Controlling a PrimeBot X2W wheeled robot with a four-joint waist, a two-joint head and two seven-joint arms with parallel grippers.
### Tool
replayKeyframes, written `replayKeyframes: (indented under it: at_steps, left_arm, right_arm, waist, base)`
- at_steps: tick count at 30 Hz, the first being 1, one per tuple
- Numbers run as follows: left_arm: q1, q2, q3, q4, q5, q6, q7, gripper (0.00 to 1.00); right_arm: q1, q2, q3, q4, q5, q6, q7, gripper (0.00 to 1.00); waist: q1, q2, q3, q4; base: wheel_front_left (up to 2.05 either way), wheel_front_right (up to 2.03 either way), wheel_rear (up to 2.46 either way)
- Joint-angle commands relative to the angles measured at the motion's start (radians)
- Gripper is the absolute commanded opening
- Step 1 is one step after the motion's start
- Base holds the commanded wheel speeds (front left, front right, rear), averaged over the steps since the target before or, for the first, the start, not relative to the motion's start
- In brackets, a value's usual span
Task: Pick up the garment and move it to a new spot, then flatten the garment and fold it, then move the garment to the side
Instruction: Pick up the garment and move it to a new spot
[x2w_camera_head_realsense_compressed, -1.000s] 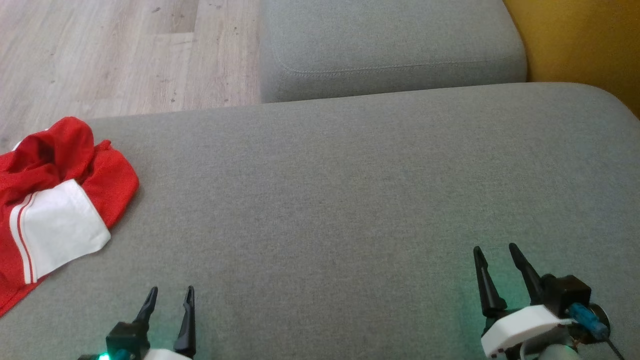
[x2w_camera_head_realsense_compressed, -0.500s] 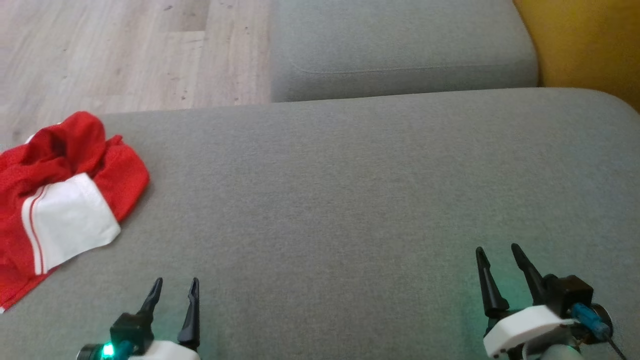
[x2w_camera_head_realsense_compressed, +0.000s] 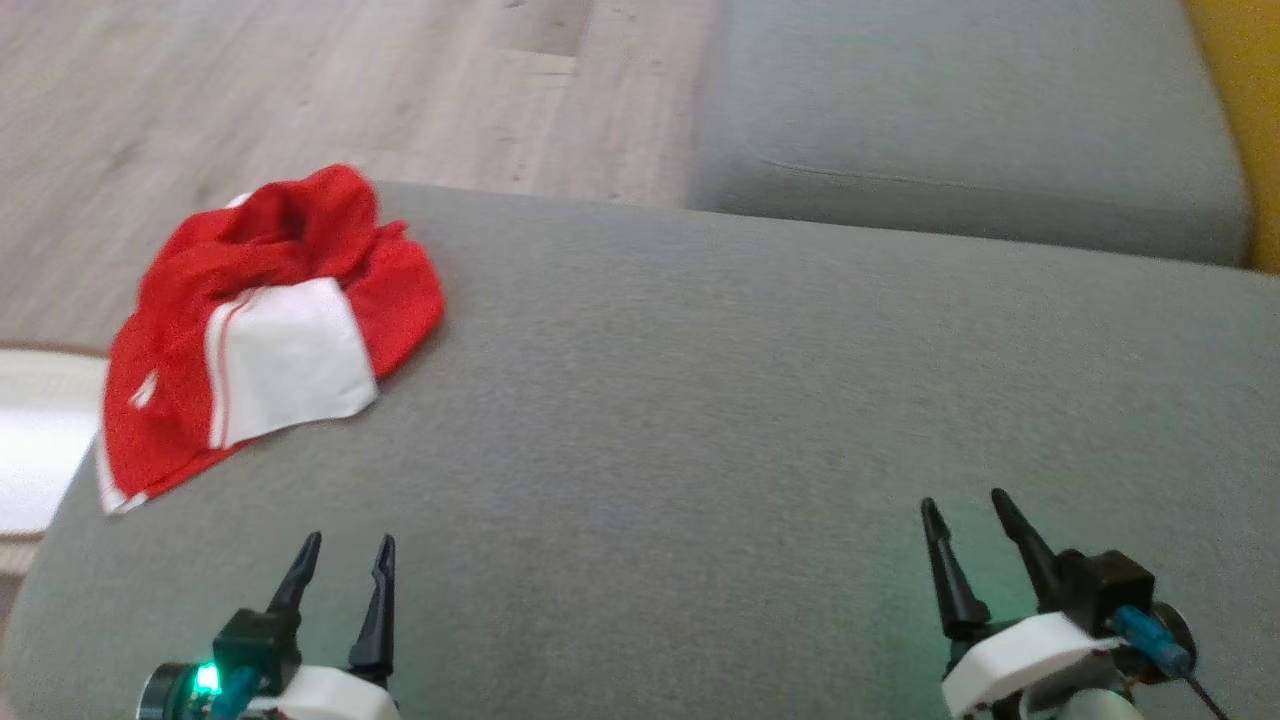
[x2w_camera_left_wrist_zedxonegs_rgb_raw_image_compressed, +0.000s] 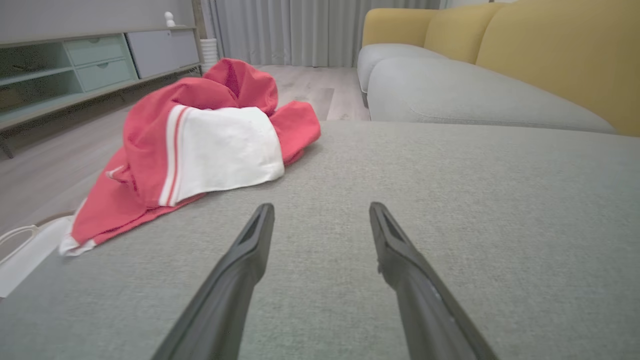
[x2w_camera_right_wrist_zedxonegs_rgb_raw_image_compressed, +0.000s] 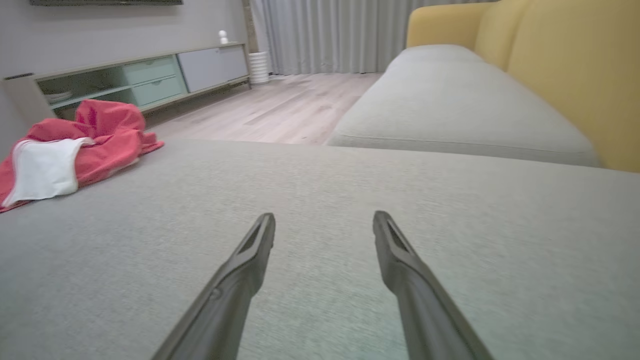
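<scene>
The garment (x2w_camera_head_realsense_compressed: 270, 330) is a crumpled red piece with a white panel and thin white stripes, lying at the far left corner of the grey cushion (x2w_camera_head_realsense_compressed: 750, 400). It also lies ahead and left of the fingers in the left wrist view (x2w_camera_left_wrist_zedxonegs_rgb_raw_image_compressed: 200, 145) and at the far left in the right wrist view (x2w_camera_right_wrist_zedxonegs_rgb_raw_image_compressed: 70, 145). My left gripper (x2w_camera_head_realsense_compressed: 347, 541) hovers open over the cushion's near left, short of the garment, holding nothing. Over the near right, my right gripper (x2w_camera_head_realsense_compressed: 963, 499) is open and empty, far from the garment.
A second grey seat cushion (x2w_camera_head_realsense_compressed: 960, 130) lies beyond, with the yellow sofa back (x2w_camera_head_realsense_compressed: 1250, 120) at the right edge. Wooden floor (x2w_camera_head_realsense_compressed: 300, 90) runs past the far left edge. A pale low cabinet (x2w_camera_right_wrist_zedxonegs_rgb_raw_image_compressed: 125, 80) stands along the wall.
The head camera has turned left, so the garment now sits further right and fully in view. Both grippers stay open but have moved and turned a little.
</scene>
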Motion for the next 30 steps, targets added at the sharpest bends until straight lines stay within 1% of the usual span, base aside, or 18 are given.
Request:
replayKeyframes:
  at_steps: [1, 5, 9, 14, 17, 18, 21, 25, 28, 30]
  left_arm:
    - [-0.047, 0.027, 0.036, -0.037, -0.002, -0.001, -0.01, 1.0]
    - [-0.033, 0.038, 0.042, -0.049, -0.012, 0.002, -0.008, 1.0]
    - [-0.018, 0.045, 0.046, -0.065, -0.02, 0.007, -0.004, 1.0]
    - [-0.002, 0.048, 0.055, -0.092, -0.037, 0.013, -0.004, 1.0]
    - [-0.011, 0.046, 0.063, -0.13, -0.055, 0.008, -0.003, 1.0]
    - [-0.032, 0.043, 0.075, -0.17, -0.072, 0.007, -0.003, 1.0]
    - [-0.068, 0.048, 0.085, -0.213, -0.087, 0.003, 0.01, 1.0]
    - [-0.179, 0.084, 0.108, -0.287, -0.108, -0.007, 0.068, 1.0]
    - [-0.289, 0.121, 0.119, -0.294, -0.119, -0.018, 0.129, 1.0]
    - [-0.37, 0.139, 0.123, -0.268, -0.125, -0.022, 0.171, 1.0]
  right_arm:
    - [-0.064, 0.0, 0.032, -0.027, -0.004, -0.001, -0.013, 1.0]
    - [-0.076, 0.007, 0.051, -0.021, 0.0, -0.001, -0.013, 1.0]
    - [-0.083, 0.009, 0.071, -0.01, 0.001, -0.001, -0.013, 1.0]
    - [-0.094, 0.005, 0.091, -0.005, 0.0, -0.001, -0.013, 1.0]
    - [-0.109, -0.009, 0.101, -0.012, -0.002, -0.001, -0.013, 1.0]
    - [-0.125, -0.025, 0.109, -0.02, -0.005, -0.001, -0.013, 1.0]
    - [-0.146, -0.047, 0.117, -0.029, -0.005, -0.001, -0.013, 1.0]
    - [-0.196, -0.105, 0.131, -0.056, -0.009, -0.001, -0.013, 1.0]
    - [-0.224, -0.157, 0.136, -0.087, -0.012, -0.001, -0.007, 1.0]
    - [-0.229, -0.192, 0.136, -0.111, -0.011, -0.001, 0.001, 1.0]
  waist:
    - [0.0, -0.0001, -0.008, 0.061]
    - [0.0, -0.0001, -0.008, 0.118]
    - [0.0, -0.0001, -0.004, 0.156]
    - [0.0, -0.0001, 0.014, 0.166]
    - [0.0, -0.0001, 0.052, 0.16]
    - [0.0, -0.0001, 0.092, 0.152]
    - [0.0, -0.0001, 0.134, 0.143]
    - [0.0, -0.0001, 0.246, 0.124]
    - [0.0, -0.0001, 0.324, 0.114]
    - [0.0, -0.0001, 0.362, 0.112]
  base:
    - [0.0, 0.0, 0.0]
    - [0.0, 0.0, 0.0]
    - [0.0, 0.0, 0.0]
    - [0.0, 0.0, 0.0]
    - [0.0, 0.0, 0.0]
    - [0.0, 0.0, 0.0]
    - [0.0, 0.0, 0.0]
    - [0.0, 0.0, 0.0]
    - [0.0, 0.0, 0.0]
    - [0.0, 0.0, 0.0]
